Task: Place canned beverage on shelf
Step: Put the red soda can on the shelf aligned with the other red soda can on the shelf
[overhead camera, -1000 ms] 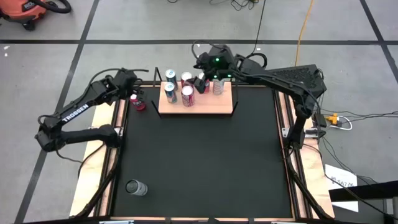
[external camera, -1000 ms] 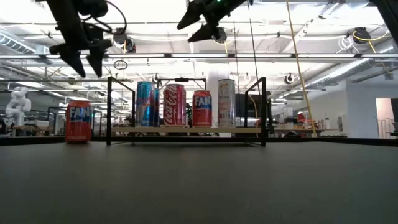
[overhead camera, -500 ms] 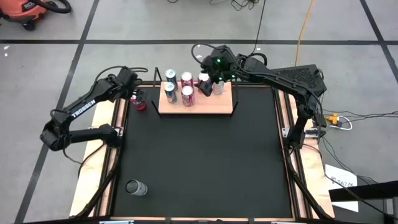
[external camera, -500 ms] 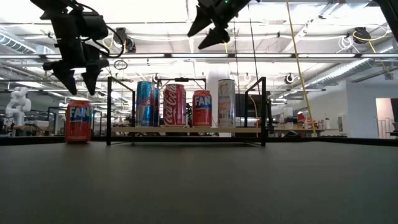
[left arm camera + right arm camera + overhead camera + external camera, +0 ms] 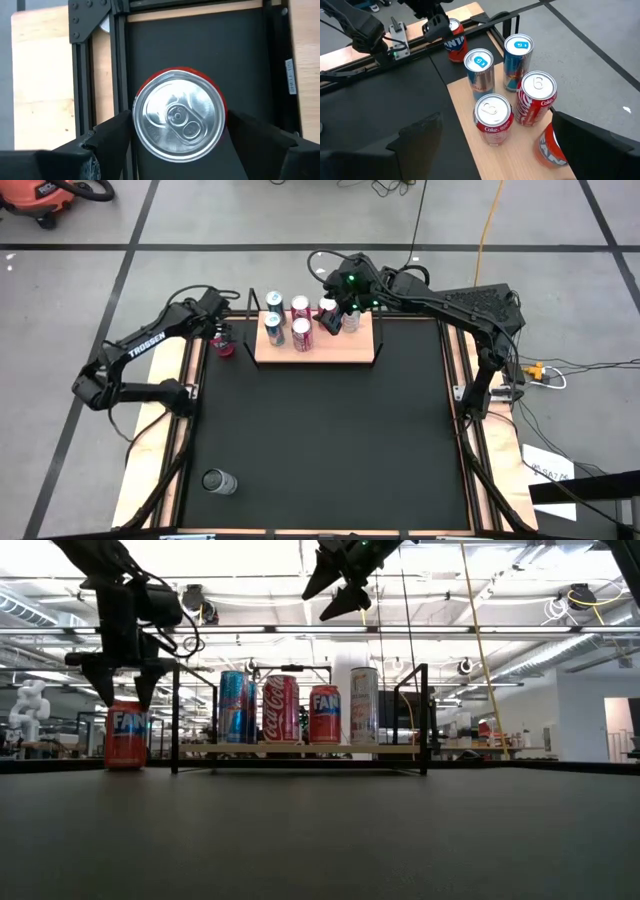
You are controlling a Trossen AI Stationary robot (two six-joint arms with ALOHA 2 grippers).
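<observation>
lower left gripper (image 5: 124,690), fingers spread wide, squarely over the fanta can (image 5: 223,345) standing at nine o'clock of the shelf (image 5: 340,350); close evenly. right gripper (image 5: 335,590) open above shelf.

Fanta can (image 5: 551,148) partly hidden behind right pincer's finger (image 5: 592,145).

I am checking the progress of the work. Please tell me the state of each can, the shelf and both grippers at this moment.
Fanta can: upright on the table, beside the shelf, not gripped.
Left gripper: open, fingers on either side of the Fanta can's top.
Shelf: holds several upright cans, front right bare.
Cans on shelf: upright, unopened.
Lone can: on the table's near left, far from the shelf.
Right gripper: open, empty, above the shelf.
</observation>
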